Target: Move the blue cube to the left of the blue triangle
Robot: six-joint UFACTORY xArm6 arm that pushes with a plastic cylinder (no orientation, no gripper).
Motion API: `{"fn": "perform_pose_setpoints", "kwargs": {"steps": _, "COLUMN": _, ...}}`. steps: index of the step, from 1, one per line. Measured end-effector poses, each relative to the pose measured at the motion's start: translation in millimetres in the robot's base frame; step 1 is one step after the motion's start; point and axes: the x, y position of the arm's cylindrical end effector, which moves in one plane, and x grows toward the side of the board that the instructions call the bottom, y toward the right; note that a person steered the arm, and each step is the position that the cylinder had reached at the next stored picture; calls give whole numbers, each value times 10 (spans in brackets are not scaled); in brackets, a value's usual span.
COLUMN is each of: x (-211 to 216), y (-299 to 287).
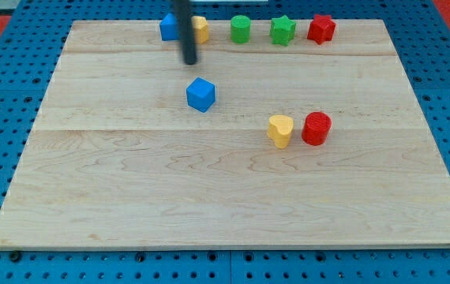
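The blue cube point(200, 95) sits on the wooden board point(130, 197), left of centre in the upper half. The blue triangle point(168, 27) lies at the view's top, partly hidden by the dark rod. My tip point(189, 61) rests on the board above the blue cube and slightly to its left, apart from it, and below and right of the blue triangle.
Along the view's top stand a yellow block point(201, 29), a green cylinder point(241, 29), a green star point(283, 31) and a red star point(320, 28). A yellow heart point(280, 130) and a red cylinder point(316, 128) sit right of centre.
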Motion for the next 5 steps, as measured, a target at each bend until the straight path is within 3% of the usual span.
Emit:
{"fn": "perform_pose_setpoints", "kwargs": {"steps": 1, "x": 765, "y": 36}}
{"fn": "perform_pose_setpoints", "kwargs": {"steps": 2, "x": 594, "y": -1036}}
{"fn": "perform_pose_setpoints", "kwargs": {"steps": 3, "x": 334, "y": -1174}}
{"fn": "perform_pose_setpoints", "kwargs": {"steps": 4, "x": 280, "y": -209}}
{"fn": "perform_pose_setpoints", "kwargs": {"steps": 5, "x": 1177, "y": -128}}
